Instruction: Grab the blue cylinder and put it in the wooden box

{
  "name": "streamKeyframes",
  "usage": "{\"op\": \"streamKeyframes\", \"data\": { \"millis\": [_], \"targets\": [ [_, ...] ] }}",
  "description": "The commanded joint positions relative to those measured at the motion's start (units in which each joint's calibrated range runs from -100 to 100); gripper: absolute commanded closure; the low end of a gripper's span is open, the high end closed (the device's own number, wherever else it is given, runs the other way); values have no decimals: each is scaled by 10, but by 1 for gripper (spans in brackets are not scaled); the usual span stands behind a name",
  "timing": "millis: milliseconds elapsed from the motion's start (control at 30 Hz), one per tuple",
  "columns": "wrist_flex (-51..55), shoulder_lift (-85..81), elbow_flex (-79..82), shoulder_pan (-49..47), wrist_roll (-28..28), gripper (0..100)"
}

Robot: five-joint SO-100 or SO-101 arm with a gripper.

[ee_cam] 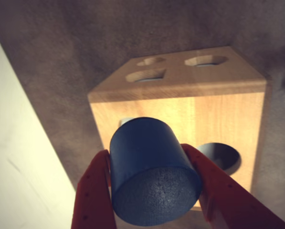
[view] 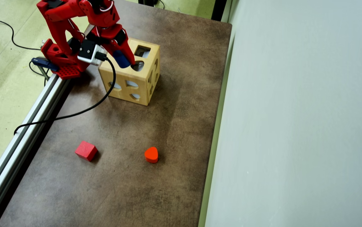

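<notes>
Brown table [view: 155, 176], then the wooden box [view: 130, 78] standing near the arm's base. The gripper [view: 125, 60] hangs over the box's top face, jaws closed around the blue cylinder [ee_cam: 149, 171], gripped on its curved sides, clear of the table. Wrist view: the cylinder's long axis points toward the box face, flat end toward the camera; the round hole [ee_cam: 219, 156] sits just right of it, so it looks slightly offset from that hole. Red cube [view: 86, 150] and orange rounded triangle lie well apart from the box, untouched.
</notes>
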Motion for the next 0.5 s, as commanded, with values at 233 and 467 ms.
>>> {"op": "streamKeyframes", "data": {
  "millis": [233,467],
  "targets": [
    [4,-89,100,-45,2,78],
    [3,-98,132,-71,2,78]
  ]
}}
